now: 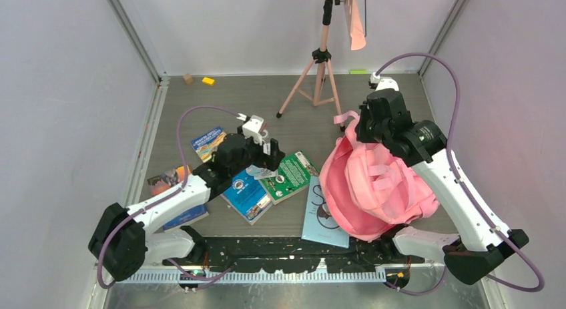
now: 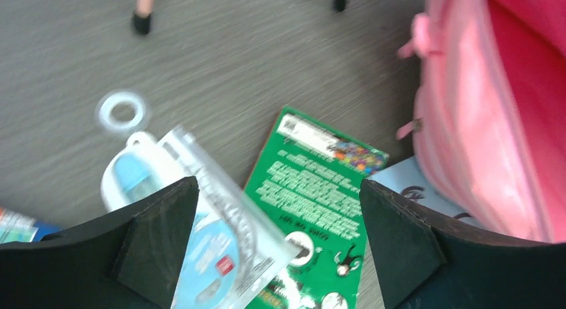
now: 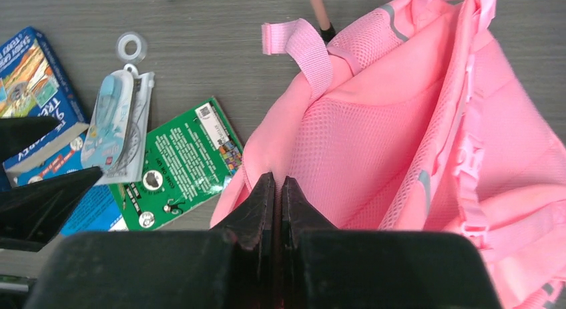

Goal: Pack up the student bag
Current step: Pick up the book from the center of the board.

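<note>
Your left gripper [image 2: 280, 242] is standing with its jaws spread wide and nothing pinched between them. A clear blister pack [image 2: 200, 235] with a pale blue item inside is lying just against the left finger [image 2: 157, 245], resting partly on the green book [image 2: 314, 195] below. You can see a separate clear plastic ring [image 2: 121, 112] sitting on bare table [image 2: 233, 62] beyond the pack.

Your right gripper [image 3: 277, 199] is sitting with its jaws pressed together, and the fingertips are meeting right at the edge of the pink backpack [image 3: 400, 149]; whether a fold of fabric is caught between them, you cannot tell from here.

The backpack [image 1: 377, 185] is lying on the right half of the table, mouth turned toward the left, shoulder straps and mesh back panel facing up, its carry loop [image 3: 300, 52] sticking out at the far end. A pale blue book [image 1: 324, 219] is poking out from under its near left edge.

Left of the bag, the green book [image 1: 290, 175] is overlapping a blue book [image 1: 247, 195], with another blue book [image 1: 208, 142] farther back and one more with an orange cover [image 1: 167, 179] at the left. A tripod [image 1: 320, 75] is standing at the far side, and small yellow [image 1: 209, 81] and tan [image 1: 188, 78] blocks are sitting by the far wall.
</note>
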Controlling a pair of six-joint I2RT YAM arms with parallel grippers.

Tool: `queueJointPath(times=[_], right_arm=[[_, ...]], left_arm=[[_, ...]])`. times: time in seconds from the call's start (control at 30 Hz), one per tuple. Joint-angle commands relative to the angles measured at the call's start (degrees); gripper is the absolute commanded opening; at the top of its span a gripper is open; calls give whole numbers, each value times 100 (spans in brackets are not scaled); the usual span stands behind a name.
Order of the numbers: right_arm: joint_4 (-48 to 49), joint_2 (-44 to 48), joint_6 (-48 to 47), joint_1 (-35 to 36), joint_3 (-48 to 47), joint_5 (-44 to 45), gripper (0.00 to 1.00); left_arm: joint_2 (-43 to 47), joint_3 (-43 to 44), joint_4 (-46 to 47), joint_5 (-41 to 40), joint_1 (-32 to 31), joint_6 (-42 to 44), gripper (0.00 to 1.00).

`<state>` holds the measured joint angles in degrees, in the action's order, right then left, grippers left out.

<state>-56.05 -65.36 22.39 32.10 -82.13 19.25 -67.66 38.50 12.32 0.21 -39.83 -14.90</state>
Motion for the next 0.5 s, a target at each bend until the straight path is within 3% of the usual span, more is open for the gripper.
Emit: queueJointPath(times=[0.0,0.33,0.47], right_arm=[[647,10,-112,-552,90,-699,0],[818,113,-140,-764,165,-1192,0],[842,169,-179,-767,164,-1316,0]], left_arm=[[184,79,-1500,103,730,-698,94],[954,-484,-1935,863,3520,-2027,96],[1092,-1116,-1335,1571,4605,-2893,98]])
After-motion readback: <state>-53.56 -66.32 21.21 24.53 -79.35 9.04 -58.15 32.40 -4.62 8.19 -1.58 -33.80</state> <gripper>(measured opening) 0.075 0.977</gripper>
